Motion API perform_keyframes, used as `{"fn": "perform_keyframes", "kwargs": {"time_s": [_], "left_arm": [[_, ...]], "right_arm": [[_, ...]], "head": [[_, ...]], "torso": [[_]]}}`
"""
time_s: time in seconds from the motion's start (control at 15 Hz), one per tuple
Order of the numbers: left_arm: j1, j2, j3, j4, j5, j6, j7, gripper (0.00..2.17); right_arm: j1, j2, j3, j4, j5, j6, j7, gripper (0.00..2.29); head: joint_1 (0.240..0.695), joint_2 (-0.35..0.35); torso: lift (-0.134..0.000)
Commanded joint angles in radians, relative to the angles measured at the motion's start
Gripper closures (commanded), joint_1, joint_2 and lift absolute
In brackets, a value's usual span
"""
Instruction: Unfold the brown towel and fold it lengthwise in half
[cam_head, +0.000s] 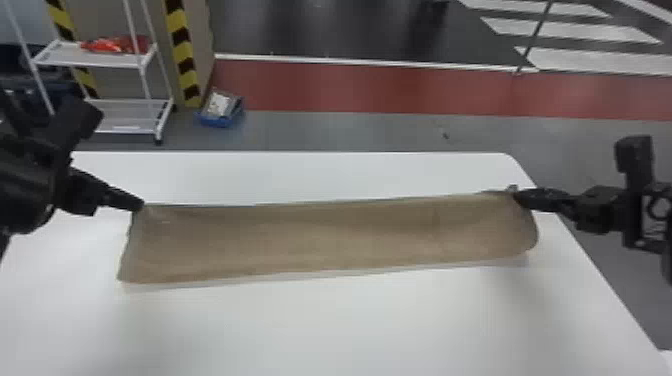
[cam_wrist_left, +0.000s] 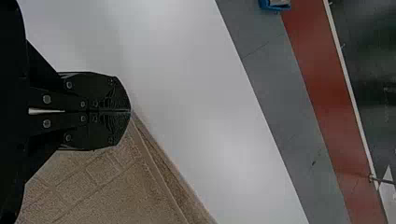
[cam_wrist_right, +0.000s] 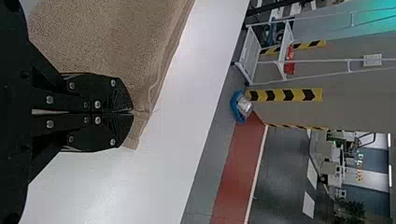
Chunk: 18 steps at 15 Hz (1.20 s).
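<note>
Head view: can see one long brown cloth towel (cam_head: 325, 235), stretched from left to right as a single broad strip above one flat white table (cam_head: 350, 320). Can count two grippers, both black and with two flat fingers each: left gripper (cam_head: 142, 203) at the far left corner of the towel, right gripper (cam_head: 518, 196) at the far right corner. Cannot tell exactly how high above the table, but can notice one rounded bend of cloth at the right end.

Left wrist view: must say of the left gripper (cam_wrist_left: 130, 111), two fingers pressed together, clamped on one corner of the towel. Can also find two cloth edges, running close to each other away from the fingertips.

Right wrist view: must say the same of the right gripper (cam_wrist_right: 133, 112), two fingers together and clamped on the towel, with one small flap of cloth just beside the tips.

Behind the table, can count one white metal rack (cam_head: 92, 60) with two shelves, one red packet (cam_head: 117, 45) on the upper shelf, one blue box (cam_head: 215, 121) on the floor, and two yellow-and-black striped strips (cam_head: 183, 50).
</note>
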Motion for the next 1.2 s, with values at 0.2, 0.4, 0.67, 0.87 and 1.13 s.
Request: {"fn": "perform_keyframes", "kwargs": {"time_s": [0.2, 0.4, 0.67, 0.87, 1.13], "left_arm": [[0.001, 0.001, 0.005, 0.011, -0.002, -0.002, 0.012, 1.64], [0.001, 0.003, 0.005, 0.013, -0.002, -0.002, 0.013, 1.64], [0.001, 0.003, 0.005, 0.014, -0.001, -0.015, 0.025, 1.64], [0.001, 0.003, 0.004, 0.026, -0.001, -0.03, 0.03, 1.64], [0.003, 0.003, 0.001, 0.036, 0.003, -0.055, 0.032, 1.64]], "right_arm": [[-0.049, 0.009, 0.025, 0.051, 0.022, -0.002, -0.01, 1.33], [-0.081, 0.009, 0.042, 0.074, 0.03, 0.001, -0.01, 1.33], [-0.133, 0.017, 0.069, 0.129, 0.057, -0.009, -0.021, 1.33], [-0.18, 0.029, 0.102, 0.192, 0.106, -0.024, -0.043, 1.33], [-0.227, 0.06, 0.139, 0.275, 0.166, -0.064, -0.089, 1.33]], "head": [[0.695, -0.108], [0.695, -0.1], [0.695, -0.093], [0.695, -0.09], [0.695, -0.086]], "torso": [[-0.123], [-0.123], [-0.123], [-0.123], [-0.123]]}}
